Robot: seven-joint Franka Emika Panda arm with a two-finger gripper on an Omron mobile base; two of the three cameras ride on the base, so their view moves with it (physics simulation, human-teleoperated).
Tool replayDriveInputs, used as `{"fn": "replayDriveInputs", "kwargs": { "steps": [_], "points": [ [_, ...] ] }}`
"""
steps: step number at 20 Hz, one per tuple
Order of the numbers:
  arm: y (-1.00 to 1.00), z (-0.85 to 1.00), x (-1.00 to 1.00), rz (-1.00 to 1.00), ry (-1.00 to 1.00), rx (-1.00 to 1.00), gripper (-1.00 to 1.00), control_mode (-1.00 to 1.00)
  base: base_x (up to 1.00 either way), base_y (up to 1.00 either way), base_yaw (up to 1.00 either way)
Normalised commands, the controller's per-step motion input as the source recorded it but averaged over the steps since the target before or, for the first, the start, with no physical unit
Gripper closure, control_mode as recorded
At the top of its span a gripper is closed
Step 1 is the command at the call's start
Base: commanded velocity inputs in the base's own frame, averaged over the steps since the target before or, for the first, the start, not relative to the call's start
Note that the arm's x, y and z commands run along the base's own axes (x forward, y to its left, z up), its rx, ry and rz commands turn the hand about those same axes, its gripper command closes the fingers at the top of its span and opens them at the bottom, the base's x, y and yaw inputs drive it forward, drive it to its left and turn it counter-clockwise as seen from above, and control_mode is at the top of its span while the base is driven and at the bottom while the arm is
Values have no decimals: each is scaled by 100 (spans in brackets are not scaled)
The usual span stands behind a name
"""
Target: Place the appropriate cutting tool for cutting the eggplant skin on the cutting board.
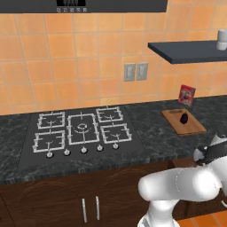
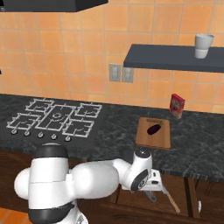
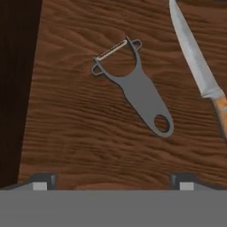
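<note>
Below the table edge, the pincer hangs wide open and empty over a wooden drawer floor. A grey peeler lies flat there, a knife just beside it. Up on the table, the eggplant rests on the board.

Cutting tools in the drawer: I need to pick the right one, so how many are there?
2. A peeler lies mid-drawer, a knife beside it toward the view's right edge. More may lie outside the view.
</note>
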Motion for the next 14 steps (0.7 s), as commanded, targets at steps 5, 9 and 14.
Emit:
{"fn": "replayDriveInputs", "kwargs": {
  "steps": [5,9,14],
  "points": [
    [-13,-36,8,0,0,0,-100,-100,0,0,0],
    [-29,-22,22,0,0,0,-100,-100,0,0,0],
    [-26,-18,24,0,0,0,-100,-100,0,0,0]
  ]
}}
